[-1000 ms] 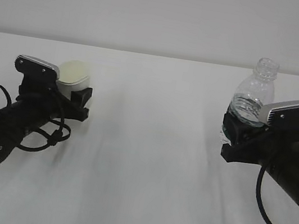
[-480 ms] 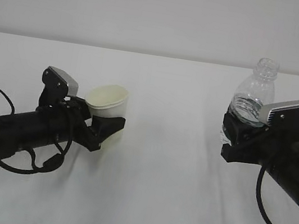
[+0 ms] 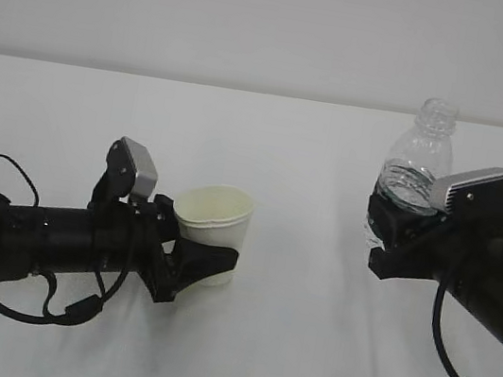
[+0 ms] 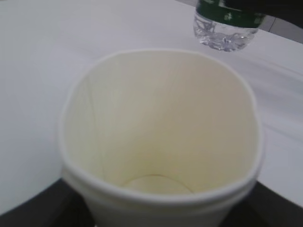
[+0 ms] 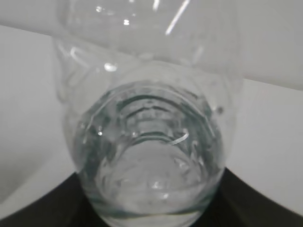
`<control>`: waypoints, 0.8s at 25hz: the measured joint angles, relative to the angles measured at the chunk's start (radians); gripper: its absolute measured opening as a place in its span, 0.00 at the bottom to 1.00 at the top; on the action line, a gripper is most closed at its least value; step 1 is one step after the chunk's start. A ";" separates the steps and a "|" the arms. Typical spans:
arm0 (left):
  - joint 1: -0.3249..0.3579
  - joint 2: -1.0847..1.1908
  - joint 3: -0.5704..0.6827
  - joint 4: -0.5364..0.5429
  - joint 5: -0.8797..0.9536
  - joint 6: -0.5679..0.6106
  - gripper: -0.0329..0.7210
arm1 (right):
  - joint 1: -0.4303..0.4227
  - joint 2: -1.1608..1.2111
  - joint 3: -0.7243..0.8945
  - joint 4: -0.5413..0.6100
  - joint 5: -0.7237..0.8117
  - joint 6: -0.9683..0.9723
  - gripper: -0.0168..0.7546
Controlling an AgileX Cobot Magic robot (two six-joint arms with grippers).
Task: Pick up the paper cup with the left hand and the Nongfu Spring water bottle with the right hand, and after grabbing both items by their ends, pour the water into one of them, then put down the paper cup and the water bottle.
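Observation:
My left gripper (image 3: pixel 198 259) is shut on the cream-white paper cup (image 3: pixel 214 224), which stands upright left of the middle. In the left wrist view the paper cup (image 4: pixel 161 127) fills the frame and its inside looks dry, with my dark fingers (image 4: pixel 33 210) at the bottom corners. My right gripper (image 3: pixel 396 229) is shut on the lower body of the Nongfu Spring water bottle (image 3: pixel 417 167), upright and capless. The bottle's green-labelled base (image 4: pixel 226 23) shows beyond the cup's rim. Clear water (image 5: pixel 151 184) sits in the bottle (image 5: pixel 147 118) between my right fingers (image 5: pixel 270 205).
A white tablecloth (image 3: pixel 284 347) covers the table up to a pale wall at the back. The right arm's thick black cable (image 3: pixel 452 373) hangs low at the right. A bare gap of cloth (image 3: pixel 305 245) separates cup and bottle.
My left arm has carried the cup from the far left rightward, towards the middle and nearer the camera. The right gripper and bottle have shifted slightly left.

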 joint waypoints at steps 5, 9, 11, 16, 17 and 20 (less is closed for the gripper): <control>-0.052 0.000 -0.051 0.015 0.000 -0.041 0.66 | 0.000 -0.099 0.002 -0.001 0.055 0.000 0.53; -0.070 0.000 -0.084 0.029 0.000 -0.079 0.66 | 0.000 -0.157 0.002 -0.005 0.134 0.000 0.53; -0.078 0.000 -0.102 0.046 0.000 -0.098 0.66 | 0.000 -0.183 0.004 -0.013 0.167 0.012 0.53; -0.097 0.000 -0.145 0.106 0.019 -0.143 0.66 | 0.000 -0.225 0.006 -0.022 0.205 0.037 0.53; -0.101 0.000 -0.150 0.111 0.021 -0.148 0.66 | 0.000 -0.229 0.006 -0.022 0.212 0.042 0.53; -0.112 0.000 -0.162 0.133 0.040 -0.168 0.66 | 0.000 -0.229 0.006 -0.022 0.222 0.064 0.53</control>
